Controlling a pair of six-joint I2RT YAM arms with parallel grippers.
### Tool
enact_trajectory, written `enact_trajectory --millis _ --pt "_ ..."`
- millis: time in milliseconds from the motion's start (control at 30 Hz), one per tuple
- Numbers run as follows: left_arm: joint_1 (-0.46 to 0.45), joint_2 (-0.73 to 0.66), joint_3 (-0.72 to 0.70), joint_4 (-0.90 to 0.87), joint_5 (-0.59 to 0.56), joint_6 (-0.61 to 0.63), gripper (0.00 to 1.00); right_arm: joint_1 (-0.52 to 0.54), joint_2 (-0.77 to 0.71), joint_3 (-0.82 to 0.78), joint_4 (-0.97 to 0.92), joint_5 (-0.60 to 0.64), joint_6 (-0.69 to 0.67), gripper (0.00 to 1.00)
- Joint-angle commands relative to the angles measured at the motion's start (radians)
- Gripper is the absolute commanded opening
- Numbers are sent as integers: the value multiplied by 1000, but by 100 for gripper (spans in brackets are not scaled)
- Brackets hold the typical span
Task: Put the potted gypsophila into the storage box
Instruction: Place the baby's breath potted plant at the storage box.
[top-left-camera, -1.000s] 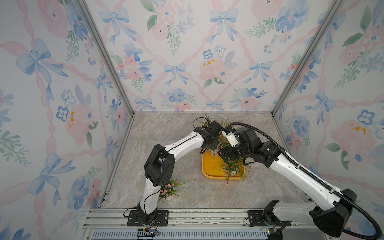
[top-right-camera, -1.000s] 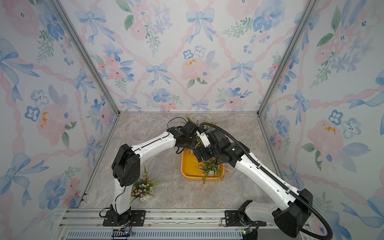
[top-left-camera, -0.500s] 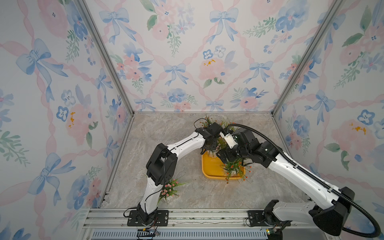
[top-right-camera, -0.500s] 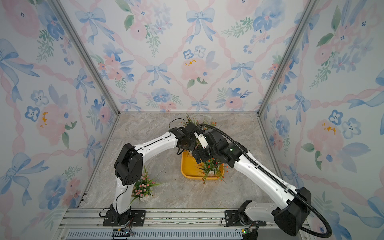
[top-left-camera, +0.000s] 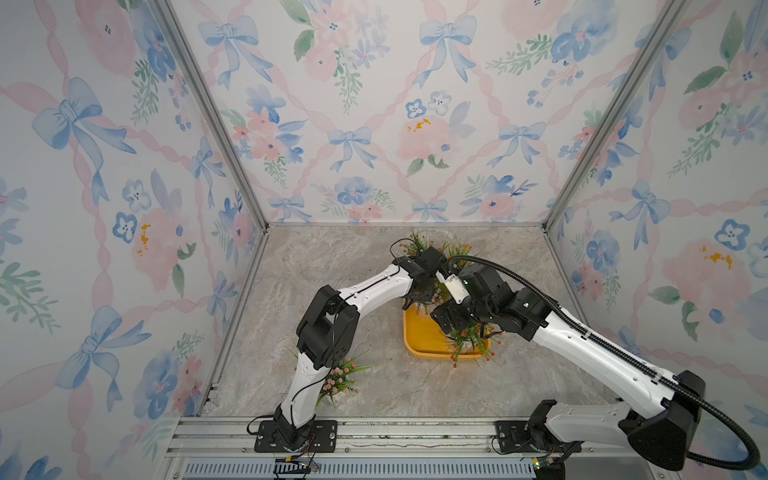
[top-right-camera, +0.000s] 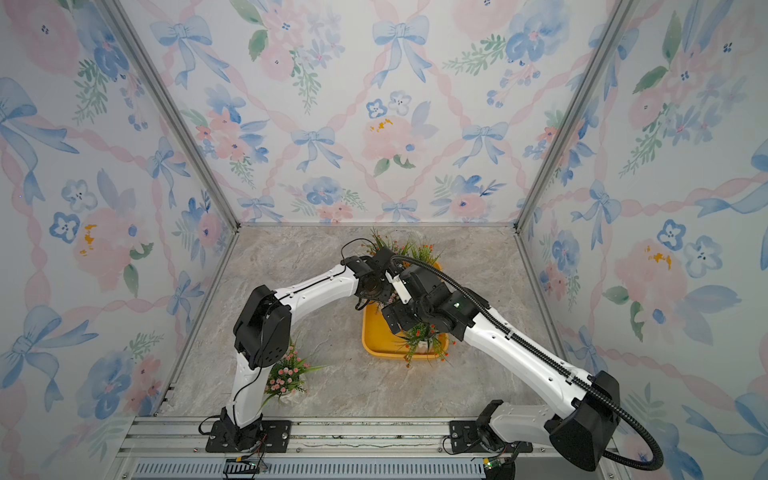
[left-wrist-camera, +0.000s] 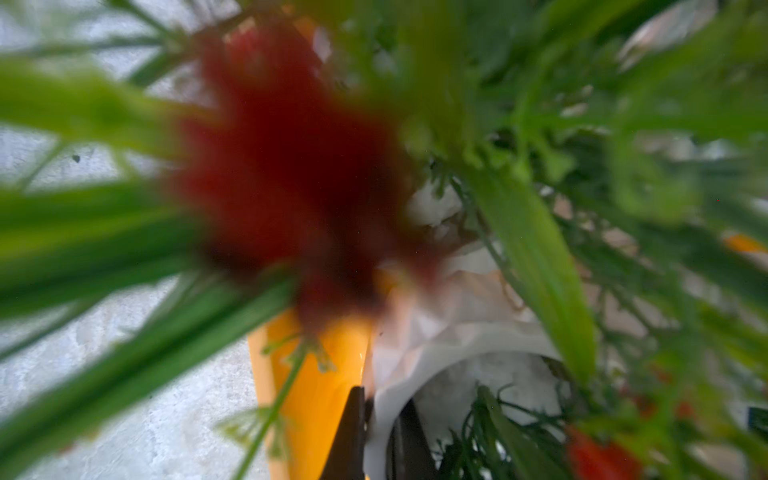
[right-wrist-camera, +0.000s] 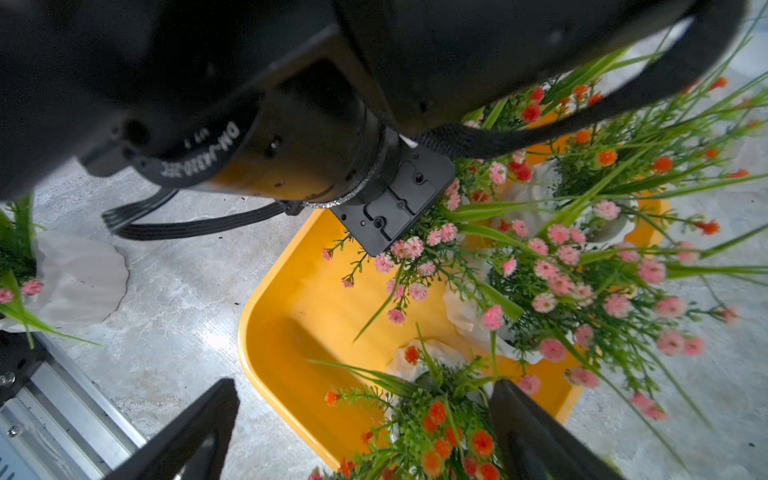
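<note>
Yellow-orange plastic logged first: found the storage box (top-left-camera: 424, 337) right of centre, low in both top views, on the marbled desk (top-left-camera: 332, 266). Made out several potted gypsophila inside it. Noted an orange-flowered pot (right-wrist-camera: 440, 424) at the near end, a pink-flowered pot (right-wrist-camera: 582, 291) mid-box, and red and orange blooms at the far end. Found one more pink pot (top-left-camera: 338, 378) outside the box, on the desk by the left arm's base, lower centre of the frame.

Traced the left arm to the far end of the box. Saw the left hand (left-wrist-camera: 380, 436) pinched together on the white rim of a red-flowered pot (left-wrist-camera: 440, 332), just inside the box wall. Lost most of that view to blurred foliage. Could not tell whether the pot's base rested on the box floor or hung just above it. Saw the right hand (right-wrist-camera: 365, 436) spread wide, holding nothing, above the orange-flowered pot.

Judged the step in hand as setting the held pot down in the box, release not yet made. Judged the next move to need three things:
- parting the left hand
- lifting straight up through the stems without tipping the pot or dragging its neighbours
- staying clear of the right arm close alongside

Expected the pink pot on the desk to come after.
</note>
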Motion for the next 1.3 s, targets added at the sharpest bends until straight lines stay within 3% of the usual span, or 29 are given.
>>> enact_trajectory --millis 0,200,533,700,1033,1267 --pt "-1 24 29 5 -54 -27 2 1 31 2 -17 20 -14 97" --pt "0 20 31 6 -44 -40 22 -19 51 17 -18 3 -37 97" --pt "-3 -21 32 4 -51 -52 42 -33 55 22 -21 -6 -46 97" --pt "-4 -67 23 5 -52 -47 60 -33 53 26 -12 -20 -39 97" --pt "3 -255 -80 7 -109 -67 72 -17 96 77 2 -47 -10 97" --pt "35 -498 -276 8 -164 -134 79 51 182 157 -2 -44 2 97"
